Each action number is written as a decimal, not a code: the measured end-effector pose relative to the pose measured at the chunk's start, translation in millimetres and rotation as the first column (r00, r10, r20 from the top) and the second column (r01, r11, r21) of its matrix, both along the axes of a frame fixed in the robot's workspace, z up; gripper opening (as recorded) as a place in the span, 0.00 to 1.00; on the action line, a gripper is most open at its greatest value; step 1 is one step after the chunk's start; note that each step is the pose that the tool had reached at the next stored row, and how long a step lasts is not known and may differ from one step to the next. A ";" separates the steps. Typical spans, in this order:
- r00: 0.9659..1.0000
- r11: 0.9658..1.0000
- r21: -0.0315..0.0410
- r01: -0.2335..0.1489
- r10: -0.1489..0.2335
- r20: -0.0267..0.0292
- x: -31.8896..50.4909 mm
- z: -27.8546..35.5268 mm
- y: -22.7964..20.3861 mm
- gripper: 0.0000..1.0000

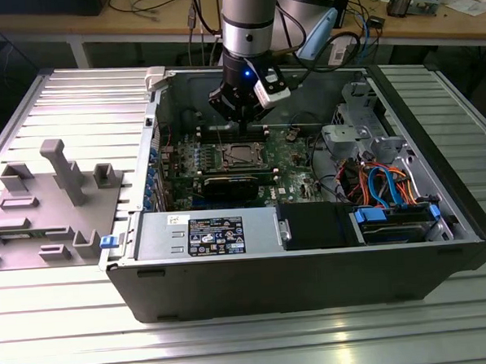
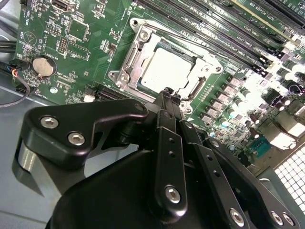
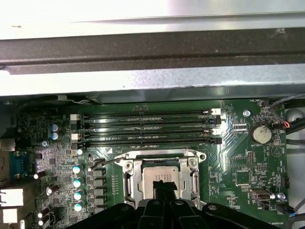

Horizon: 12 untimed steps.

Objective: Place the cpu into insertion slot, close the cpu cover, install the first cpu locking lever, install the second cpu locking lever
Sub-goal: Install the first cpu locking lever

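Observation:
The cpu (image 2: 164, 71) lies flat in the insertion slot (image 2: 198, 93) on the green motherboard (image 1: 286, 155), its silver top showing through the window of the cpu cover (image 2: 136, 62). The cover lies down over the chip. In the first wrist view the cpu (image 3: 159, 174) sits inside the cover frame (image 3: 129, 179), and a thin wire lever (image 3: 107, 161) sticks out sideways from the socket's corner. My gripper (image 2: 167, 93) hangs just above the socket's edge, shut, with nothing seen between its fingers. It also shows in the exterior view (image 1: 241, 115) and the first wrist view (image 3: 162, 185).
The open computer case (image 1: 442, 245) walls in the board. Memory slots (image 3: 147, 126) run along one side of the socket, and a long black card (image 1: 227, 185) lies along the other. A power supply box (image 1: 213, 232) and blue cables (image 1: 386, 183) sit at the front. A grey fixture (image 1: 56, 200) stands outside the case on the exterior view's left.

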State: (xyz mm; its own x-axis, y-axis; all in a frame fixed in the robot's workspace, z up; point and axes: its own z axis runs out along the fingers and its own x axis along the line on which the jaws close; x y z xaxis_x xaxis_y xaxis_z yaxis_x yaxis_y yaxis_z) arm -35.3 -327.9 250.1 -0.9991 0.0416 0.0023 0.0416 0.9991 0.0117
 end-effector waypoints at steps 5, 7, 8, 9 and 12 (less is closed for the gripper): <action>1.000 1.000 0.000 0.000 0.000 0.000 0.0 0.4 -0.1 0.11; 1.000 1.000 0.000 0.000 0.000 0.000 0.0 1.0 0.0 0.11; 1.000 1.000 0.000 0.000 0.000 0.000 0.0 1.1 0.0 0.11; 1.000 1.000 0.001 0.000 0.000 0.000 0.0 1.2 0.0 0.11; 1.000 1.000 0.000 0.000 0.000 0.003 -13.9 2.8 1.3 0.11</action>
